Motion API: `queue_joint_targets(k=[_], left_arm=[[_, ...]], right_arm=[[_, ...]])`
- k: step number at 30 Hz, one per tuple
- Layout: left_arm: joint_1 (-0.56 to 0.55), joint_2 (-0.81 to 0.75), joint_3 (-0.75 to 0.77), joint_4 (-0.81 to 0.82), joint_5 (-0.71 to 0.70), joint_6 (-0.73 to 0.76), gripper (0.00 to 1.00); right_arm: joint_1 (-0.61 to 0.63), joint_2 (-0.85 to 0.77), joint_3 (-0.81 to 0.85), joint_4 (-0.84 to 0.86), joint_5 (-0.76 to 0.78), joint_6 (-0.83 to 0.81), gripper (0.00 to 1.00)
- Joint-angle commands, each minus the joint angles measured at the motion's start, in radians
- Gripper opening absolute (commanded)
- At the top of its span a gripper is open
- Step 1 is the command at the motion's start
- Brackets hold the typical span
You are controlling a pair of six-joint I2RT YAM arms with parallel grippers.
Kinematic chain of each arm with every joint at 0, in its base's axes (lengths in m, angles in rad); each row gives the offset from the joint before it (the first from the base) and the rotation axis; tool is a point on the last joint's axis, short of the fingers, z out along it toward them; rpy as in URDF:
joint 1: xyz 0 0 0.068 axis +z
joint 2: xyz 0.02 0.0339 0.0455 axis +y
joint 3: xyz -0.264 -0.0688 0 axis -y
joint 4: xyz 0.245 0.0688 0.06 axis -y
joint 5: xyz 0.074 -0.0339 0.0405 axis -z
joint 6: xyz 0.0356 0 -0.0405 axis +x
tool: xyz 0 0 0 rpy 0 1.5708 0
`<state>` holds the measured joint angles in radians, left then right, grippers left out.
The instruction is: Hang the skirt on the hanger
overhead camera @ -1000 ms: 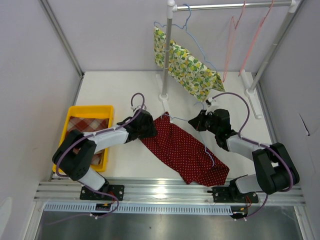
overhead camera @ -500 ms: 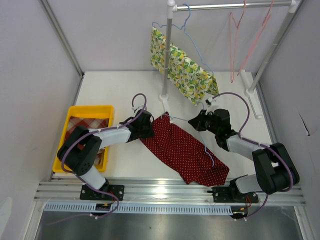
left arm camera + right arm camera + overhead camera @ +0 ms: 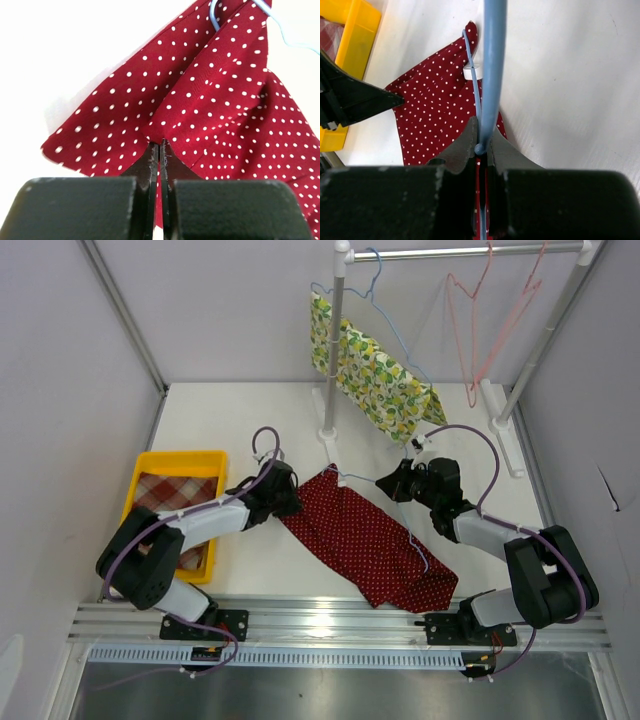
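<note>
Your skirt [image 3: 365, 535], dark red with white dots, lies spread flat on the white worktop [image 3: 230, 420]. It sits in the middle, between the two arms, and runs from near the rack post [image 3: 335, 340] down toward the near right. The light blue wire hanger [image 3: 492, 60] lies on top of it. In the right wrist view one thin wire runs along the cloth and passes the white end of the rack's foot. In the left wrist view a bend of the wire rests at the skirt's far edge.

Your left gripper [image 3: 159, 146] has its jaws pressed together on a fold at the skirt's left edge, and the cloth fans out from the tips. Your right gripper [image 3: 480, 147] is clamped narrow around the hanger's wire, just over the skirt's right side.

To the left, touching nothing else, a yellow bin [image 3: 180, 456] holds a red checked cloth [image 3: 175, 490]. At the back, a lemon-print garment [image 3: 375, 380] hangs on another blue hanger from the rail [image 3: 460, 252].
</note>
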<state>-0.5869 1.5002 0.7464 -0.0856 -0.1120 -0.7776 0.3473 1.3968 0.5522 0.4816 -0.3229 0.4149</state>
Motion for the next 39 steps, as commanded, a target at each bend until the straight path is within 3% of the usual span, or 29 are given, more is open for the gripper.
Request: queue_joint_targets(k=[1,16,24,39], left_arm=[[0.013,-0.080,-0.031,-0.005,-0.041,0.014,0.00],[0.082,-0.207,-0.177,-0.005,-0.032,-0.011,0.00],[0.117,-0.253,-0.225,-0.006,-0.023,-0.012,0.00],[0.183,-0.238,-0.266,0.056,0.090,0.018,0.00]], right_arm=[[-0.010,-0.010,-0.015,0.028,0.033,-0.007,0.00],[0.036,0.014,0.052,0.041,-0.004,0.007,0.00],[0.085,-0.031,0.106,-0.040,0.050,-0.019,0.00],[0.055,-0.094,0.072,-0.047,0.041,-0.019,0.00]])
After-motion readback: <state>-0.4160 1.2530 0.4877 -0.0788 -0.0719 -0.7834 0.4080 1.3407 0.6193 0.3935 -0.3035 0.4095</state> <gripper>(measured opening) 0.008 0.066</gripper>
